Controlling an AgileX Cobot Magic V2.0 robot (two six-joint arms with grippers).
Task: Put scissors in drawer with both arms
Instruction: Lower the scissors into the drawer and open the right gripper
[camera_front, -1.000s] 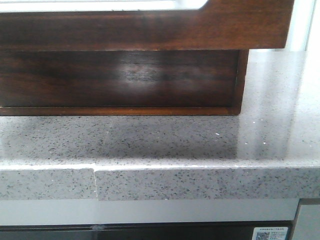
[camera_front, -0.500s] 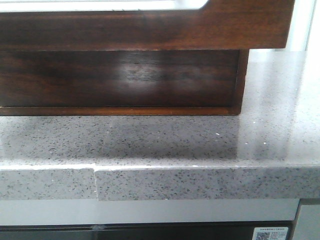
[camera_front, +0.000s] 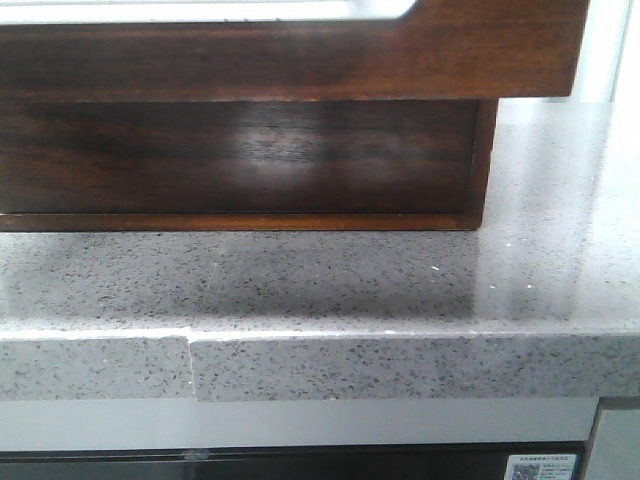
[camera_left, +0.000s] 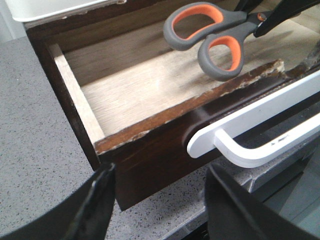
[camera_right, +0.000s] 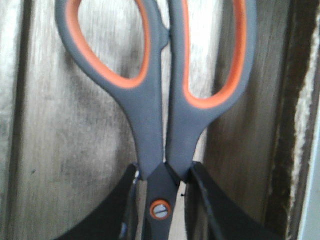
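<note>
The dark brown drawer stands pulled out, its pale wooden floor bare. In the front view its wide front fills the top of the frame. Grey scissors with orange-lined handles hang over the drawer's inside, handles toward one side wall. My right gripper is shut on the scissors at the pivot screw, and its black fingers show in the left wrist view. My left gripper is open just outside the drawer's front, near its corner, holding nothing.
A white bar handle runs along the drawer front. The speckled grey countertop lies under the drawer, with its front edge close below. The cabinet body stands behind, under the drawer.
</note>
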